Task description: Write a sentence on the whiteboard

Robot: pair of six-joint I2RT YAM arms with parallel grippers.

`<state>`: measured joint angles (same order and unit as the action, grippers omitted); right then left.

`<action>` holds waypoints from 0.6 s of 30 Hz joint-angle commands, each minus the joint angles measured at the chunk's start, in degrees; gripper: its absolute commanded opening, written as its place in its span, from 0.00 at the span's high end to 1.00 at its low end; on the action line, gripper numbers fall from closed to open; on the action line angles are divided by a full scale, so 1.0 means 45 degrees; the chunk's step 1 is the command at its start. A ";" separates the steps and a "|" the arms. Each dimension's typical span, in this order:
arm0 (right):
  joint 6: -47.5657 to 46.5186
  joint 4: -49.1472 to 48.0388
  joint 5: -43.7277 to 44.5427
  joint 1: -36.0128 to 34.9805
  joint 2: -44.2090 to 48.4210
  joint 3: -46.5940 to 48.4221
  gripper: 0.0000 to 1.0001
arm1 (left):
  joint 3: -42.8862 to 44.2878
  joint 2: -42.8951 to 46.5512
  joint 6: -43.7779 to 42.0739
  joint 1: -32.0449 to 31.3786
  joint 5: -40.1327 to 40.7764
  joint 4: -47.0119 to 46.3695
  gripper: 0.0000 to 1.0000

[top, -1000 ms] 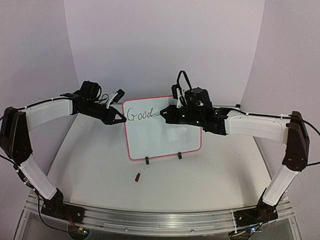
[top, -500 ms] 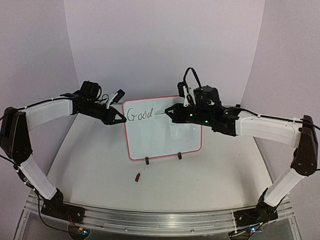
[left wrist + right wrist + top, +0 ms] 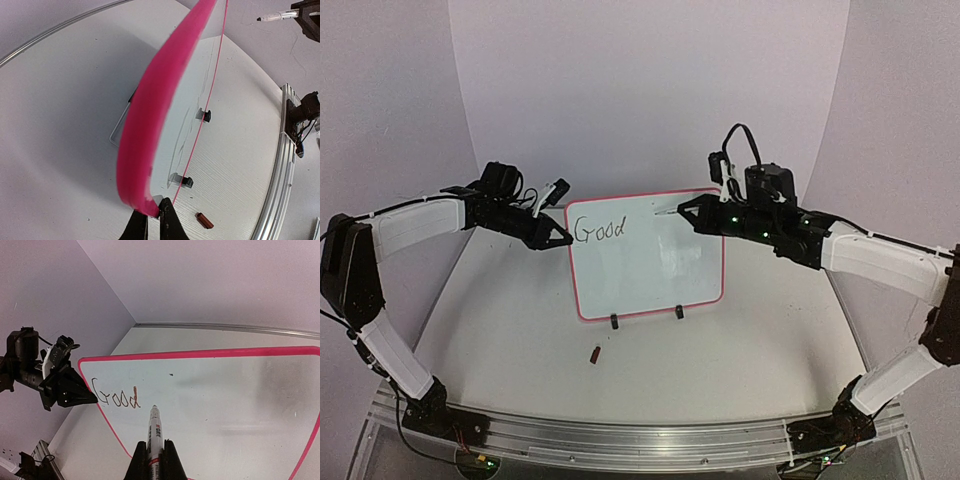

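One desk [image 3: 510,330] carries the upright whiteboard [image 3: 645,275]. The left fingers [image 3: 563,238] pinch its left frame edge. The right fingers [image 3: 692,209], nearer the blank area, pinch a marker [image 3: 155,432] whose long axis points leftward at the board. Its tip seems just off the surface, right of the sentence [image 3: 598,230], which reads only "Good" at top left.

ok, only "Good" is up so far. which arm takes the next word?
Right. The right gripper holds the marker, tip pointed at the board beside "Good". The left gripper is pinching the board's left edge, apparently steadying it.
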<state>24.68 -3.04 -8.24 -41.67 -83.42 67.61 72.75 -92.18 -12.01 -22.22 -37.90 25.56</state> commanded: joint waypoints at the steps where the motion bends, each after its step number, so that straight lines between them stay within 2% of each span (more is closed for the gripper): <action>1: 0.0100 -0.0397 -0.0614 -0.0057 -0.0517 0.0132 1.00 | 0.0244 -0.0177 -0.0445 -0.0052 0.0870 0.0236 1.00; 18: 0.0439 -0.1419 -0.0633 -0.0057 -0.1942 0.0796 1.00 | 0.0241 -0.0160 -0.0468 -0.0044 0.0903 0.0238 1.00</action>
<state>26.00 -5.66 -11.03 -41.78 -91.09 68.24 72.75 -92.20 -12.01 -22.22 -37.91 25.56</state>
